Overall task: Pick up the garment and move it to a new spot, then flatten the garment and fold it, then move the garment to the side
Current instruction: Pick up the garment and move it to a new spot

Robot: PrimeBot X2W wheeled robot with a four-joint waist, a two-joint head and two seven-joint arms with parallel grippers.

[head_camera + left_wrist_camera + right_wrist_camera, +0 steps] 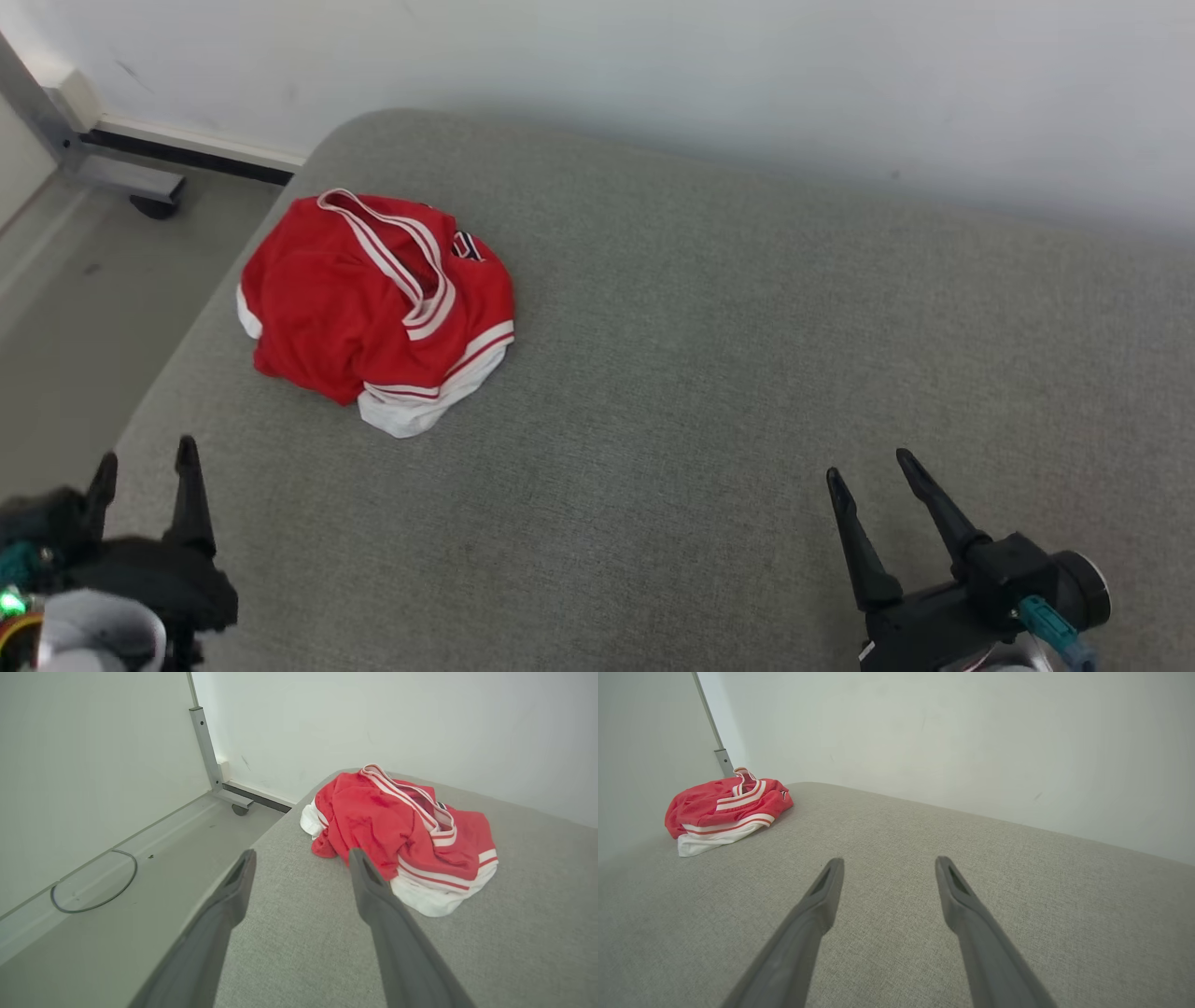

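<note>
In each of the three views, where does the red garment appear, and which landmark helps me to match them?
Head view: red garment upper left of centre, on the grey cushion.
Left wrist view: upper centre-right.
Right wrist view: upper left.
Shared landmark: the grey metal post by the wall, beyond the garment.

Three views over one fabric-covered counter (709, 355)
The head camera looks forward and down from above. Each wrist camera sits low and looks along its own pincer: the left pincer (302, 853) near the red garment (402, 830), the right pincer (889, 860) well apart from it. All three share the garment.
</note>
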